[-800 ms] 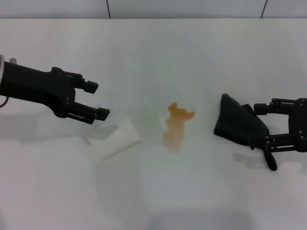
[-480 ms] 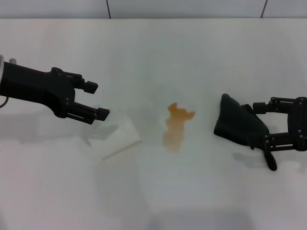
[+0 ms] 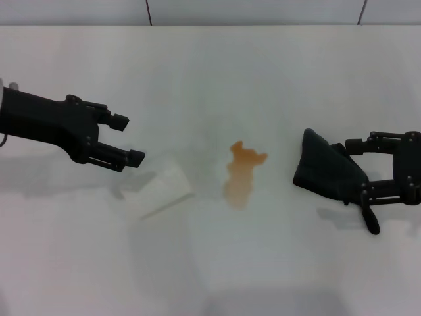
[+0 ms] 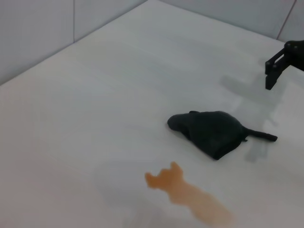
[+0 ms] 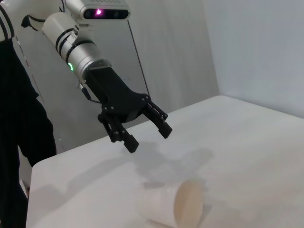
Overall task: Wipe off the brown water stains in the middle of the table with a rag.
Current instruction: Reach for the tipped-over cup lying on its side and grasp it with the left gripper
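Observation:
The brown water stains (image 3: 241,174) lie as an orange-brown blotch in the middle of the white table (image 3: 217,72); they also show in the left wrist view (image 4: 187,194). The black rag (image 3: 327,173) lies in a wad to the stains' right, with a thin tail (image 4: 261,135) sticking out. My right gripper (image 3: 356,170) is open, hovering at the rag's right edge; the left wrist view shows it (image 4: 271,71) raised off the table, apart from the rag. My left gripper (image 3: 130,139) is open and empty, left of the stains.
A white plastic cup (image 3: 159,191) lies on its side between my left gripper and the stains; it also shows in the right wrist view (image 5: 183,204), below my left gripper (image 5: 149,137). A tiled wall (image 3: 250,12) runs behind the table.
My left gripper has drawn back slightly to the left, away from the cup. The right gripper, the rag and the stains have not visibly moved.

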`<control>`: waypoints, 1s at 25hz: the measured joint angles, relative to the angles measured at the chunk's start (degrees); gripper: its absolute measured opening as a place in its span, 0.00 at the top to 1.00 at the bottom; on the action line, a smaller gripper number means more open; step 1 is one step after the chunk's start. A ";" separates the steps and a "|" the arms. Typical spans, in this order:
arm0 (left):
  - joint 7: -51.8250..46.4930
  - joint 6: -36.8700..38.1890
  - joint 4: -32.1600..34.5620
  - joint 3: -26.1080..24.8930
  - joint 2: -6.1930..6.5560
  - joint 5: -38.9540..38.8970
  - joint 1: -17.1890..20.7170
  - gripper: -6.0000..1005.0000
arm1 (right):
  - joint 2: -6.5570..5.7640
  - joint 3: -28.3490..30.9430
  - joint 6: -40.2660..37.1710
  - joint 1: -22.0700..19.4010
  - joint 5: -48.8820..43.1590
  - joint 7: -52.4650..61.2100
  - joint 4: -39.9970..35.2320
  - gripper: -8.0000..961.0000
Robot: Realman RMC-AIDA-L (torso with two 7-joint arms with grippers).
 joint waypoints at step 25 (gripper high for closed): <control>-11.23 9.63 0.11 -0.10 -1.59 21.96 -11.33 0.17 | 0.19 -1.19 -0.25 0.56 2.01 0.21 0.27 0.12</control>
